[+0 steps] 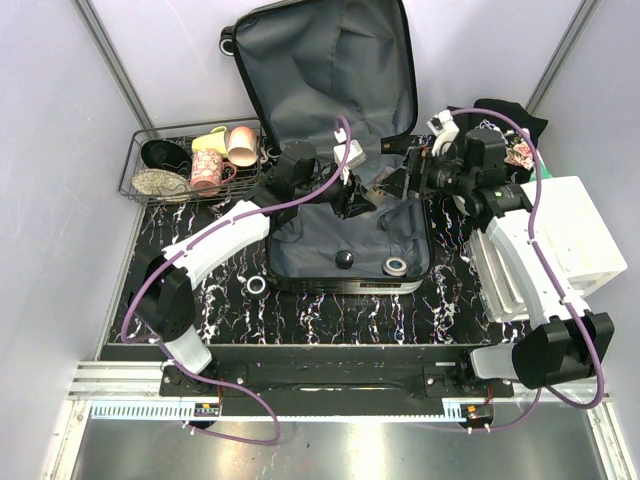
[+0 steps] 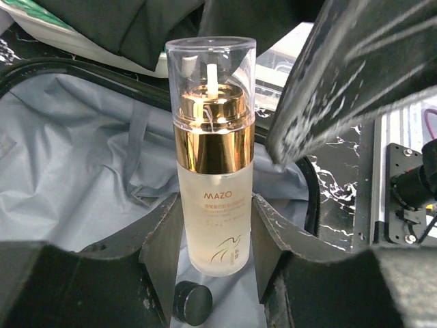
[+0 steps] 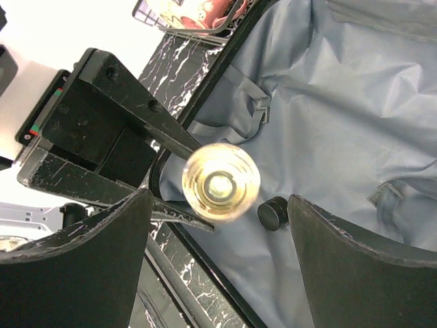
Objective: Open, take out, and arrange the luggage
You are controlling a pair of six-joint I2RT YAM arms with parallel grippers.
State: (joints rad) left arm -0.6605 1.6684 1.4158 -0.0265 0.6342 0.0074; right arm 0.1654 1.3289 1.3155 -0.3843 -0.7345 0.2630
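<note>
At far left back, wire basket (image 1: 135, 165) on the table (image 1: 330, 315), holding cups (image 1: 215, 155) and two bowls. Small ring (image 1: 256, 285) on the table, just left of the case. Centre: luggage (image 1: 330, 70) open, lid upright against the back wall, lower shell flat on the table, grey lining showing. Left gripper (image 2: 215, 225) over the lower shell, clamped on a frosted bottle (image 2: 212, 205) with a gold collar and a clear cap, which sticks out past the fingers. Below it in the shell: black round cap (image 1: 345, 259) and a tape ring (image 1: 397, 266), well apart from the bottle. Right gripper (image 3: 218, 201) faces the bottle cap end-on, jaws spread wide, holding nothing; one finger close beside the cap, not touching. Right of the case: white bin (image 1: 575, 235), right arm lying across it. Black cloth (image 1: 510, 115) at back right corner.
</note>
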